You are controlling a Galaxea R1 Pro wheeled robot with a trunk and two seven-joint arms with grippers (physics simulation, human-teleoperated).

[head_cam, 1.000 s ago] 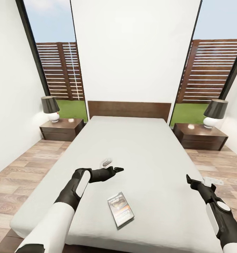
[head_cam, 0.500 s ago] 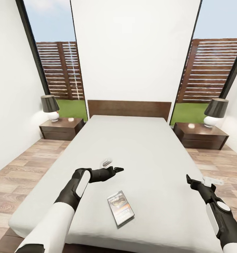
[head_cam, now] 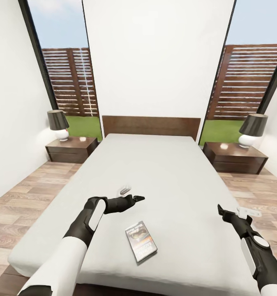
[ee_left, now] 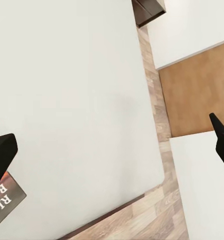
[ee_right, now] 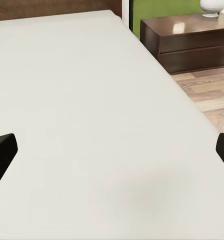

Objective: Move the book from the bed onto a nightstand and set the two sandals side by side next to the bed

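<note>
The book (head_cam: 141,241) is a thin paperback with a dark photo cover, an orange band and white lettering; it lies flat on the bed's (head_cam: 155,176) pale grey mattress, near the foot edge. It sits below and just right of the left gripper (head_cam: 139,198), which hovers over the mattress with fingers spread, apart from the book. In the left wrist view a corner of the book (ee_left: 3,202) shows beside one finger (ee_left: 1,155). The right gripper (head_cam: 220,210) hangs further right, over the mattress edge, fingers also wide apart. One nightstand (head_cam: 72,149) stands far beyond the left gripper, the other (head_cam: 235,158) beyond the right, each bearing a lamp (head_cam: 58,124).
</note>
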